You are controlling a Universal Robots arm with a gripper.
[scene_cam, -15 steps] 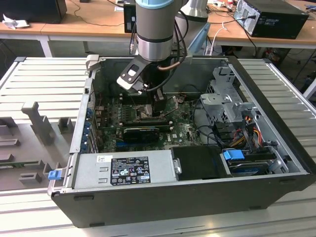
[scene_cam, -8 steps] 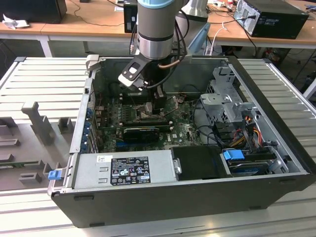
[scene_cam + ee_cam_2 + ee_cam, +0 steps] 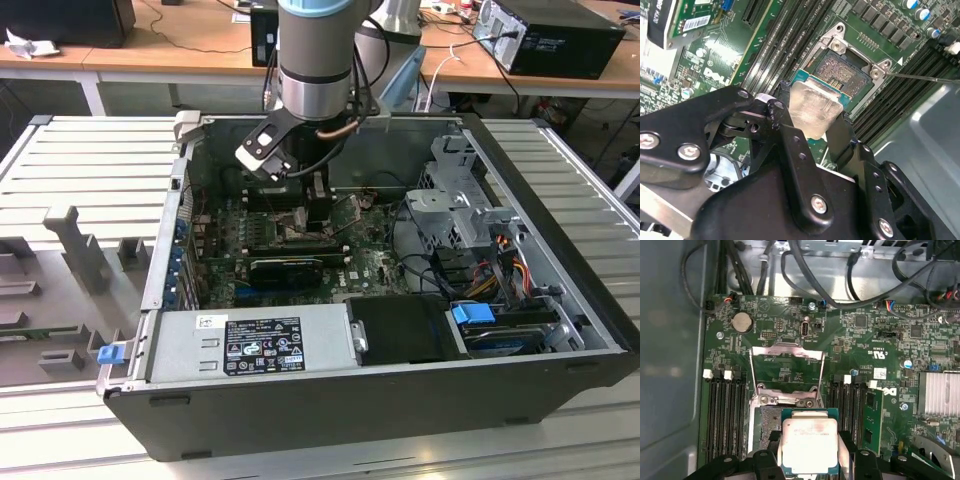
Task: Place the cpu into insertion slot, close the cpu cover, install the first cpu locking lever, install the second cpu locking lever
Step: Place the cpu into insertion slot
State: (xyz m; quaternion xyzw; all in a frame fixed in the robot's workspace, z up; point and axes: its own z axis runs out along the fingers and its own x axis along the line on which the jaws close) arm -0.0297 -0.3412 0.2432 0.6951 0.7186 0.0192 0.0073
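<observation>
End effector [image 3: 809, 452] clamped on the cpu [image 3: 809, 439], just over the insertion slot [image 3: 767, 422].

cpu [image 3: 809, 445] over insertion slot [image 3: 767, 426]

Pale silver cpu [image 3: 809, 442] with green edging; green board [image 3: 790, 335]; dark slot [image 3: 840, 70], silver-rimmed; silver-grey cover [image 3: 787, 352]; black gripper [image 3: 812, 112]; blue tab [image 3: 110, 352] at 7 o'clock of the black case [image 3: 380, 400]

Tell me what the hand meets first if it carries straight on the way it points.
The hand grips the cpu, and just beyond it lies the open insertion slot, with the cpu cover raised. The cpu would likely meet that slot first, though the gap is hard to judge.
</observation>
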